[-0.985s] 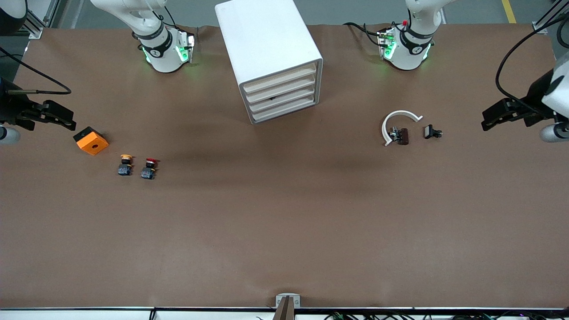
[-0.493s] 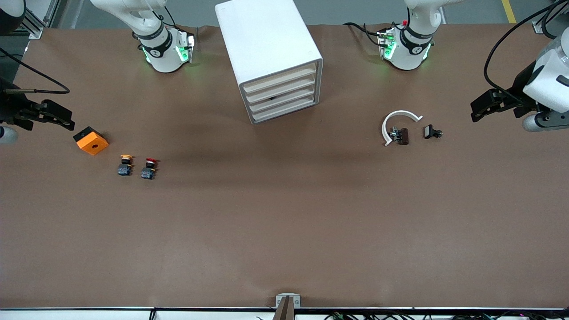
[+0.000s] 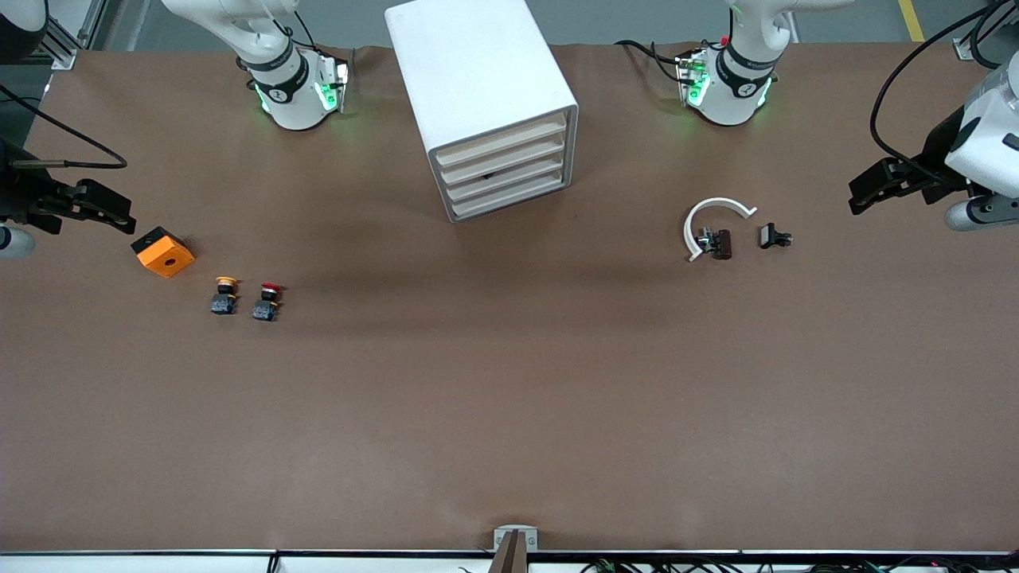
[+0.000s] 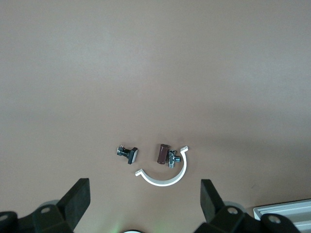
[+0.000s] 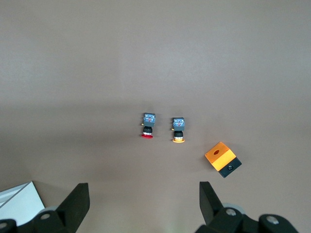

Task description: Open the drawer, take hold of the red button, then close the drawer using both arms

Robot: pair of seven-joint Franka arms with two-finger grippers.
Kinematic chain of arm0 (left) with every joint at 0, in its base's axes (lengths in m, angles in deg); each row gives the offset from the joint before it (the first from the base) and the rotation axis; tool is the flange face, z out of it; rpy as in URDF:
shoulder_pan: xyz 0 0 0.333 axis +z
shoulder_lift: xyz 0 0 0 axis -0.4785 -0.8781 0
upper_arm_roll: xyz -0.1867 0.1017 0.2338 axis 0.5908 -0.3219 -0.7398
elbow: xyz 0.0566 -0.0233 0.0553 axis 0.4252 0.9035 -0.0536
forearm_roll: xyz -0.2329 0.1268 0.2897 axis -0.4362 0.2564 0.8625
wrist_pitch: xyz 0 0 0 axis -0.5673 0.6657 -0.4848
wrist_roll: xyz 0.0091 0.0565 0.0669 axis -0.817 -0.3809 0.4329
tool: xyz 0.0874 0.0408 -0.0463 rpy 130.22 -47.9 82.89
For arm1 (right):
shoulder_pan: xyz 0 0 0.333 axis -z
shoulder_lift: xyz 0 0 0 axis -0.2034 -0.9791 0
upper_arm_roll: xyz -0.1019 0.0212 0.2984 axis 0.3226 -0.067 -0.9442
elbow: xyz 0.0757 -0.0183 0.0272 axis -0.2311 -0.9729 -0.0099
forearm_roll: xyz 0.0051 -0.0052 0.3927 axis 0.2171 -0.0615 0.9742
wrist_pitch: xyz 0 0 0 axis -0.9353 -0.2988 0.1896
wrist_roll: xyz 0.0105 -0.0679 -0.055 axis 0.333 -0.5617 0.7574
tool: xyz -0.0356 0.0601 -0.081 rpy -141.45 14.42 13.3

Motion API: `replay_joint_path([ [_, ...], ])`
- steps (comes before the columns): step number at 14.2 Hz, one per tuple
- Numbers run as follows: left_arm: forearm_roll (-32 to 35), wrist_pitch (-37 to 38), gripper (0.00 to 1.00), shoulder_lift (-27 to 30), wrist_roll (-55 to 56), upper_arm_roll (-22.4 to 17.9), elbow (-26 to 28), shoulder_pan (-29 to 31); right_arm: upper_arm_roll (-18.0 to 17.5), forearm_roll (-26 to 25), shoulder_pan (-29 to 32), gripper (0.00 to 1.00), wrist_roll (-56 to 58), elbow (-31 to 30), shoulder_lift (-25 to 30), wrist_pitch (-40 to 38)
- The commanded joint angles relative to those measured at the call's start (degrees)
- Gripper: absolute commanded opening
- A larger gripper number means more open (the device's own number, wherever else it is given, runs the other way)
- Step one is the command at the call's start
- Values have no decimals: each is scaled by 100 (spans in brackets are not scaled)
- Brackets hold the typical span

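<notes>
Front view, contents of brown tabletop (image 3: pixel 509 398):

Cabinet (image 3: pixel 486 103): white rounded box, midway between the two arm bases, four cream-fronted drawers stacked, all pushed in. Drawer (image 3: pixel 501 163), one of the four, shut.

Button (image 3: pixel 267 302): red mushroom cap on a dark blue-black blocky body, lying on its side toward the right arm's end. Just beside it, a like button with yellow cap (image 3: pixel 224 295). Near both, an orange box (image 3: pixel 163 252) with a black base and a hole in its top face.

Toward the left arm's end: white curved clip (image 3: pixel 711 220), a brown part (image 3: pixel 722 243) touching it, and a small black part (image 3: pixel 772 236) just beside.

Right claw (image 3: pixel 119 215): over the tabletop's edge near the orange box, fingers (image 5: pixel 77 204) spread wide, holding nothing.

Left claw (image 3: pixel 860 195): over the opposite end of the tabletop, well apart from the clip, fingers (image 4: pixel 80 196) spread wide, holding nothing.
</notes>
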Motion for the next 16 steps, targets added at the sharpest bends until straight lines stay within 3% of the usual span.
replay_joint_path([
  [1,-100,-168,100,338,-104,-290,403,-235,-28,-1,29,100,-62,185,-86,-104],
  [9,-109,-160,100,540,-473,-282,588,-217,-37,7,20,100,-62,185,-95,-86],
  [13,-109,-265,100,470,-482,183,562,28,-37,7,11,100,-62,185,-86,-86],
  [16,-179,-300,100,417,-491,815,536,677,-46,7,12,100,-62,185,-86,-95],
])
